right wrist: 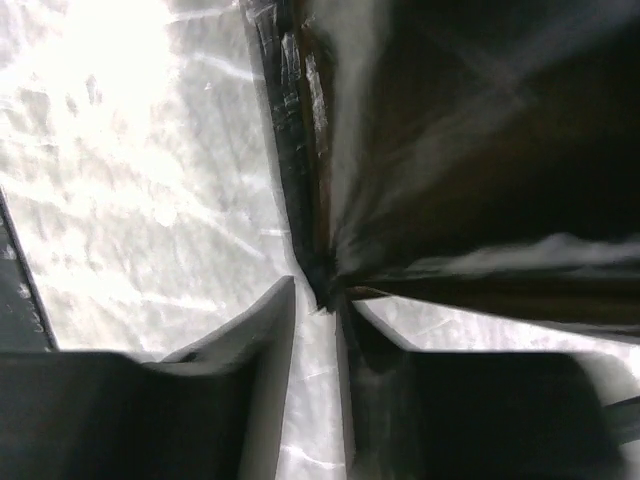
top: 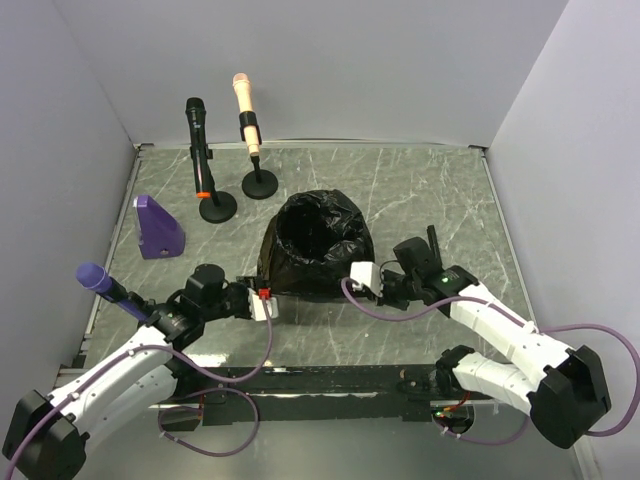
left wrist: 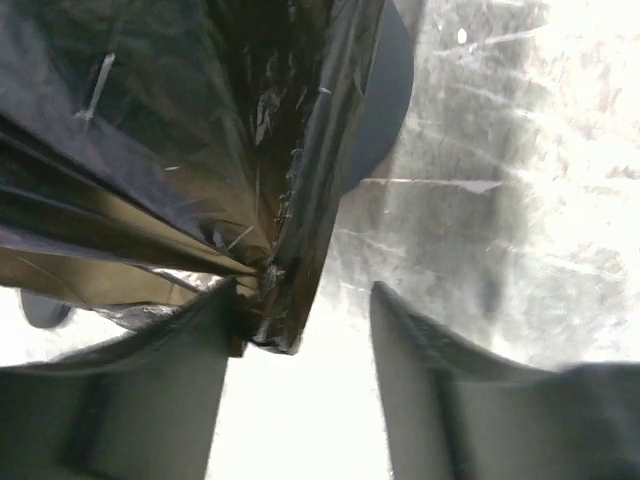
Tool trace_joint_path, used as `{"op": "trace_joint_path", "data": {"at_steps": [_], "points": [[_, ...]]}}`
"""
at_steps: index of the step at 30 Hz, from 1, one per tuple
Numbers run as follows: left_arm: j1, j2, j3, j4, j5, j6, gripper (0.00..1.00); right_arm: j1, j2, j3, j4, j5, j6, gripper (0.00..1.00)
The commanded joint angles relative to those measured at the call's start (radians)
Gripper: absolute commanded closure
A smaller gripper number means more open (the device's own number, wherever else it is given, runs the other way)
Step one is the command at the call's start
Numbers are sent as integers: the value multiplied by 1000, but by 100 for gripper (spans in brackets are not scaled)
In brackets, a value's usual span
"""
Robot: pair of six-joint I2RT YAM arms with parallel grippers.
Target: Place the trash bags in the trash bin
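Liner step: trash bag (top: 318, 240) covers trash bin (left wrist: 390, 100); right gripper (right wrist: 320, 300) seemingly pinches hem toward right edge, left gripper (left wrist: 305, 295) spread; next, pull hem down.

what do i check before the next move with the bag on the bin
1. Trash bag mouth open upward over the trash bin: ok.
2. Left pincer closed on the bag's hem: not ok; jaws apart, film against one side only.
3. Right pincer gripping the hem: cannot tell; jaws nearly together at the film's edge.
4. Bag covers the bin wall: not ok; bare blue-grey wall shows in the left wrist view.
5. Microphone stands apart from both arms: ok.
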Motion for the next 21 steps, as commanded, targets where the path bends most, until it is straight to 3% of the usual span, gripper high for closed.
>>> {"op": "trace_joint_path", "data": {"at_steps": [1, 5, 7, 11, 15, 17, 21], "points": [[-2, -21, 70, -18, -22, -54, 34, 5, -36, 115, -128, 24, -11, 59], [-2, -90, 166, -207, -45, -134, 24, -15, -81, 336, -392, -36, -25, 50], [-4, -147, 196, -310, -36, -160, 13, -21, -71, 509, -491, -67, -17, 47], [-2, -224, 226, -476, -13, -221, 12, -21, 108, 834, -633, -128, 44, 48], [16, -262, 195, -438, -19, -318, 12, 26, 373, 1150, -633, -173, 164, 49], [77, -267, 180, -409, 9, -313, 13, 72, 502, 1285, -671, -182, 135, 50], [151, -273, 163, -343, 9, -359, 13, 114, 645, 1290, -647, -154, 28, 54]]}}
